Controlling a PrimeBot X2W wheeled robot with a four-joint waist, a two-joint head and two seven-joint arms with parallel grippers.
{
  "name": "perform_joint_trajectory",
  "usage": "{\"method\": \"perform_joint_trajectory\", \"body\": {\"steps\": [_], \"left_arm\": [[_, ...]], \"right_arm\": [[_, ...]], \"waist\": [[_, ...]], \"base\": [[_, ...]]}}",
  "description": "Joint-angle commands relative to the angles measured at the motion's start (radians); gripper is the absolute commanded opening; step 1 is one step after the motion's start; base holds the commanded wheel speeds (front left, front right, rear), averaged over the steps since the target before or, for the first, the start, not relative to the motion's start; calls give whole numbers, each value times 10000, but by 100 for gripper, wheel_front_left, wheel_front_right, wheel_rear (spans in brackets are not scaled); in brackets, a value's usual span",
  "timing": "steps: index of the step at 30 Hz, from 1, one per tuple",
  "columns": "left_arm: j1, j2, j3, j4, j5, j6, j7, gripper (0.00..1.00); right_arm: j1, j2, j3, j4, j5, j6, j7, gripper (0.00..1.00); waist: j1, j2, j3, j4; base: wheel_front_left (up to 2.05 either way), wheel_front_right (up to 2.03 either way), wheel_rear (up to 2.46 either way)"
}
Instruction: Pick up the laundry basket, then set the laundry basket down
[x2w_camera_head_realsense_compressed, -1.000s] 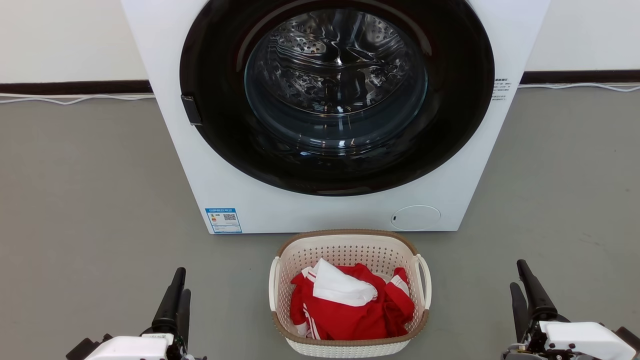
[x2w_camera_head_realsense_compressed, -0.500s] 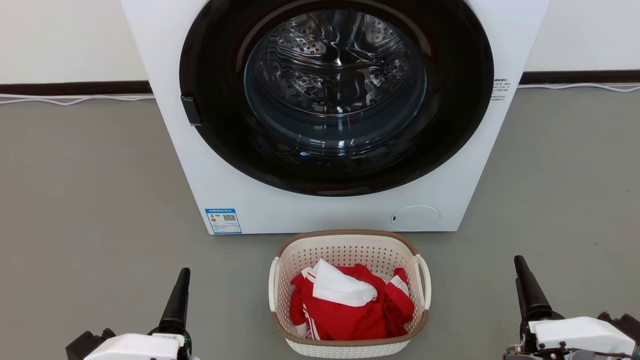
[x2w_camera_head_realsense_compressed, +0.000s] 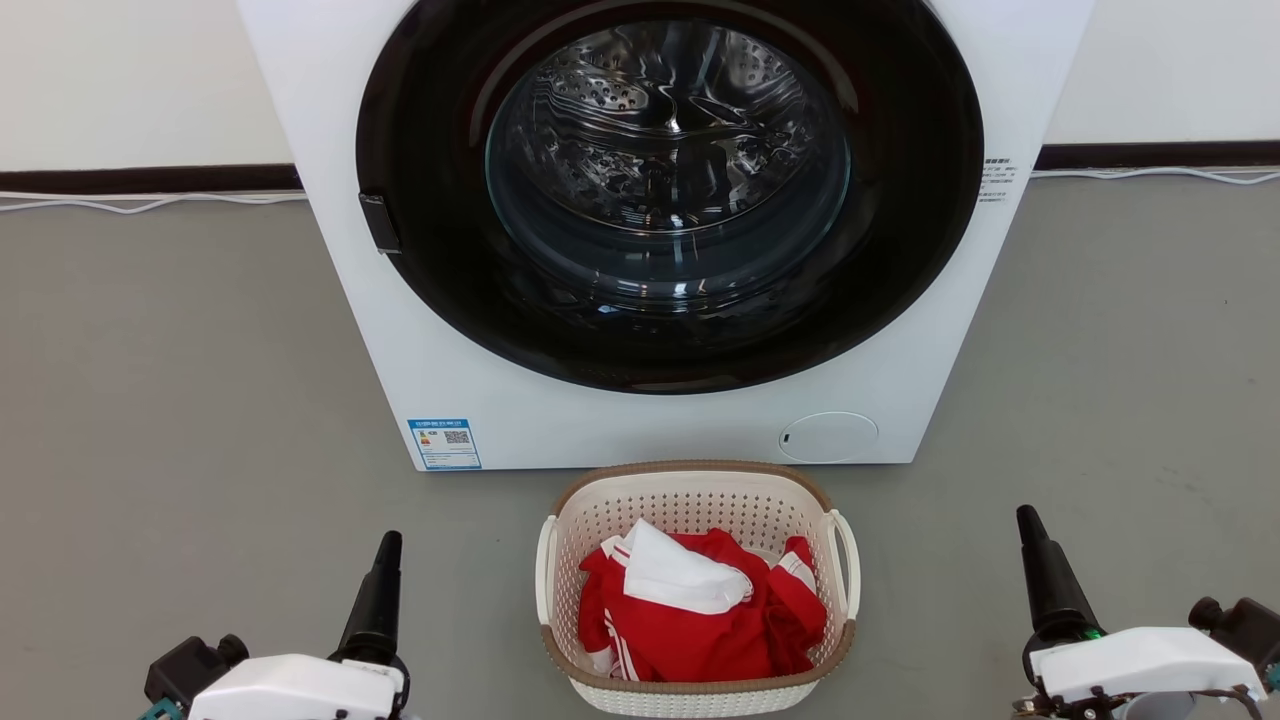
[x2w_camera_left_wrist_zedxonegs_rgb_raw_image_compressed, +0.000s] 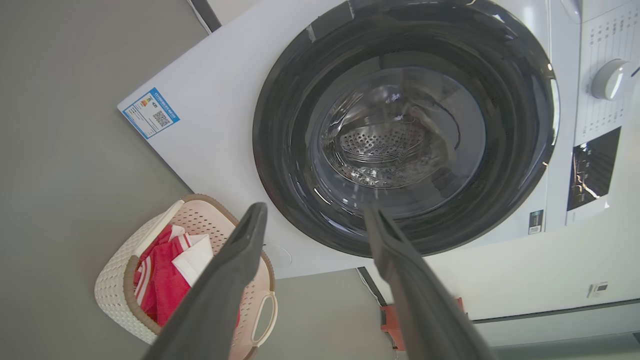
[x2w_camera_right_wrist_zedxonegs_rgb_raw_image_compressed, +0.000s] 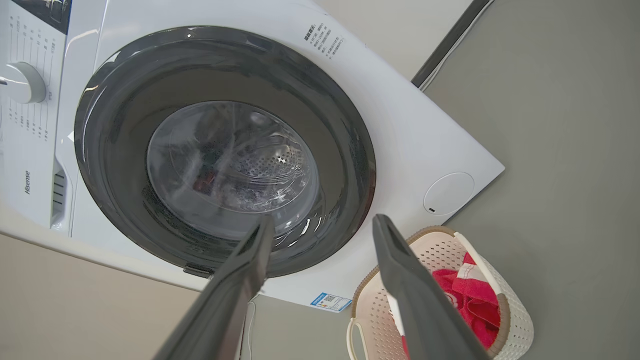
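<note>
1. Laundry basket (x2w_camera_head_realsense_compressed: 697, 500) upright on the grey floor (x2w_camera_head_realsense_compressed: 180, 400), just in front of the washing machine (x2w_camera_head_realsense_compressed: 480, 380), near the middle of its lower front edge, clear of both grippers.
2. Inside the basket: crumpled red clothes (x2w_camera_head_realsense_compressed: 700, 630) with white stripes, and a white cloth (x2w_camera_head_realsense_compressed: 680, 575) lying on top.
3. White loop handles (x2w_camera_head_realsense_compressed: 545, 570) on the basket's two short sides, nothing gripping them.
4. Left gripper (x2w_camera_head_realsense_compressed: 388, 545) well to the left of the basket, seen edge-on from the head view, fingers pointing toward the washing machine. Released: fingers spread apart in the left wrist view, nothing between them.
5. Right gripper (x2w_camera_head_realsense_compressed: 1027, 520) well to the right of the basket, also pointing toward the machine. Likewise released: fingers wide apart in the right wrist view, holding nothing.
6. Round dark-rimmed glass door (x2w_camera_head_realsense_compressed: 665, 330) on the machine's front, with the steel drum (x2w_camera_head_realsense_compressed: 665, 150) visible through it.
7. Blue label (x2w_camera_head_realsense_compressed: 444, 443) at the lower left corner of the machine's front, round white cap (x2w_camera_head_realsense_compressed: 828, 436) near the lower right corner.
8. White cable (x2w_camera_head_realsense_compressed: 150, 200) along the far edge of the floor, at the foot of the wall.
</note>
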Motion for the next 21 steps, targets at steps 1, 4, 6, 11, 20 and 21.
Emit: {"method": "perform_joint_trajectory", "body": {"steps": [1, 4, 6, 11, 20, 21], "left_arm": [[-225, 85, 40, -342, 380, 94, -128, 100], [-219, 91, -56, -357, 895, 183, -216, 100], [-213, 95, -135, -366, 1295, 245, -275, 100], [-192, 103, -282, -431, 2017, 377, -392, 100], [-136, 121, -543, -517, 3095, 604, -658, 100], [-135, 123, -551, -519, 3195, 624, -687, 100]], "right_arm": [[-397, -180, 174, -325, -517, 35, -170, 100], [-416, -220, 256, -328, -1143, 37, -258, 100], [-417, -233, 301, -330, -1497, 38, -317, 100], [-427, -272, 438, -341, -2107, 41, -435, 100], [-476, -348, 642, -196, -3554, 46, -700, 100], [-481, -362, 659, -176, -3700, 47, -729, 100]], "waist": [[-1, 0, -3, 0], [-1, 0, -11, 1], [-1, 0, -18, 3], [-1, 0, -22, -6], [-1, 0, -32, -20], [-1, 0, -30, -20]], "base": [[0, 0, 0], [0, 0, 0], [0, 0, 0], [0, 0, 0], [0, 0, 0], [0, 0, 0]]}}
